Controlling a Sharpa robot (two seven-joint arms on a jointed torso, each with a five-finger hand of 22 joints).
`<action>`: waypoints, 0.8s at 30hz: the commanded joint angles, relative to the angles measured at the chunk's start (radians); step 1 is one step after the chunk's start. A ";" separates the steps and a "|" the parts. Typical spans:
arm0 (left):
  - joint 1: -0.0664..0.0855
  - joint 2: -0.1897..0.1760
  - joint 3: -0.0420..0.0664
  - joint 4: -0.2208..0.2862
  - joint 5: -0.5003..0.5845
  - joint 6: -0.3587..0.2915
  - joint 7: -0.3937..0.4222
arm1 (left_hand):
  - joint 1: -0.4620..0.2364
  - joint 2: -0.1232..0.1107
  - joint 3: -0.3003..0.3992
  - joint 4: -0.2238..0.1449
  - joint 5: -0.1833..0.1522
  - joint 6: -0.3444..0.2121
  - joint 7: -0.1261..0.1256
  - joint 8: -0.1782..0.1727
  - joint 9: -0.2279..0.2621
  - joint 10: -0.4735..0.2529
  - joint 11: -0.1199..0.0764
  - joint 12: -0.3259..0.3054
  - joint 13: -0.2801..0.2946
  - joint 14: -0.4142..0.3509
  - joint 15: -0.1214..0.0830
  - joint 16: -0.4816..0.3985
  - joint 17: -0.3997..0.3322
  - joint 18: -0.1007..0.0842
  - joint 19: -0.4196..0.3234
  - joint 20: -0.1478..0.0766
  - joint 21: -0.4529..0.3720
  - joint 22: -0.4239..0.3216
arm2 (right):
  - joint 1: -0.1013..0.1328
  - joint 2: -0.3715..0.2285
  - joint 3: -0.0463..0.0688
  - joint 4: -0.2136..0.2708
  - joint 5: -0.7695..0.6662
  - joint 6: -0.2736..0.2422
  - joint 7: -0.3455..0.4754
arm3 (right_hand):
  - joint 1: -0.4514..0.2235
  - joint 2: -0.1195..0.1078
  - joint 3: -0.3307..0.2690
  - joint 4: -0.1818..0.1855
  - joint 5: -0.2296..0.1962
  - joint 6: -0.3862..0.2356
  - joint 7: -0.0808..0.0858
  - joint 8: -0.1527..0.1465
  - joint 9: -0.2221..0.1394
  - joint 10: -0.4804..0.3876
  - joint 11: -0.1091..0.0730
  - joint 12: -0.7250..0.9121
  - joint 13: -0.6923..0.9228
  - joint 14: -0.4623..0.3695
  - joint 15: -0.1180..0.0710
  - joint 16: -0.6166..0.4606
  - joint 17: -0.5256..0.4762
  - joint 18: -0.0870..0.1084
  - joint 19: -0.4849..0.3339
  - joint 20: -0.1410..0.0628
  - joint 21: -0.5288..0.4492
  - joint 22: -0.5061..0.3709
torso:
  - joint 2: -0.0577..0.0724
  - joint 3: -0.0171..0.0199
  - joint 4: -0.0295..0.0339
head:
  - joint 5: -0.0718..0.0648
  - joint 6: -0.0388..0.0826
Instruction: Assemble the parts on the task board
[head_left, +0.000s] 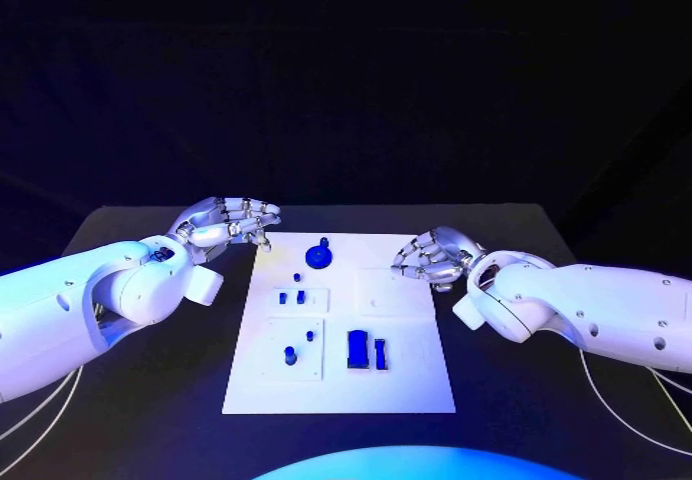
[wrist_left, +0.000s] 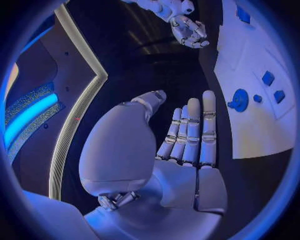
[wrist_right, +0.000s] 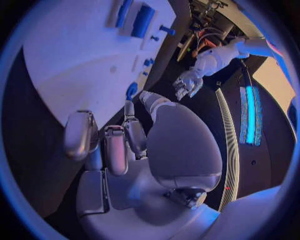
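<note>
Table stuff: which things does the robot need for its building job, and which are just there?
Needed for the job:
- task board
- round blue part at the board's far end
- two tall blue parts standing near the board's near end
- left hand and right hand, both holding nothing

Just there:
- black table; nothing else lies on it

A black table (head_left: 159, 390) fills the lower part of the head view, its dull top running out past a white plate on every side. Its far edge lies straight across, behind the plate, and beyond that edge hangs a dark backdrop (head_left: 375, 100). Thin white cables (head_left: 36, 415) trail over the table's near left corner, and a few more cables (head_left: 656, 385) cross its near right corner
</note>
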 joint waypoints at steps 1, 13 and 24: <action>-0.004 0.020 0.000 -0.038 0.078 -0.053 0.109 | 0.022 0.008 -0.029 0.017 -0.006 -0.002 0.028 0.015 -0.003 0.012 0.003 0.012 -0.005 -0.071 0.009 -0.085 -0.039 0.014 -0.030 0.007 -0.066 -0.040 | 0.014 0.029 0.005 -0.085 0.253 -0.015 0.250 | 0.025 -0.001 0.014 -0.022 -0.002 -0.012 0.009 -0.008 -0.002 -0.078 0.008 -0.119 -0.054 -0.007 0.014 -0.076 -0.085 0.031 -0.060 0.008 -0.144 0.072 | -0.017 -0.0049 -0.0025 | 0.004 0.032; -0.015 0.119 0.000 -0.200 0.195 -0.150 0.229 | 0.138 0.078 -0.280 0.115 0.000 -0.052 -0.004 -0.017 -0.102 -0.030 0.040 -0.205 -0.117 -0.242 0.096 -0.672 -0.240 -0.013 -0.192 0.103 -0.617 -0.402 | 0.025 0.223 0.026 -0.472 0.524 0.094 0.446 | 0.021 -0.043 0.143 -0.041 -0.009 -0.129 0.095 -0.105 -0.086 -0.366 0.103 -0.873 -0.832 -0.427 0.127 -0.930 -0.796 0.097 -0.441 0.124 -0.909 -0.386 | -0.042 -0.0003 -0.0022 | 0.013 0.115; -0.027 0.142 0.002 -0.206 0.152 -0.161 0.187 | -0.507 0.244 -0.429 -0.174 -0.277 -0.709 -0.189 -0.402 -0.354 -0.733 -0.164 -0.619 -0.179 -0.836 -0.098 -1.109 -0.395 -0.170 -0.895 -0.187 -0.791 -0.595 | 0.013 0.246 0.042 -0.489 0.483 0.026 0.396 | -0.560 0.215 -0.381 -0.207 -0.281 -0.931 -0.108 -0.391 -0.477 -1.367 -0.027 -1.186 -1.304 -1.466 0.048 -1.435 -1.299 -0.087 -1.382 -0.064 -1.058 -1.307 | -0.047 0.0124 -0.0152 | 0.038 0.140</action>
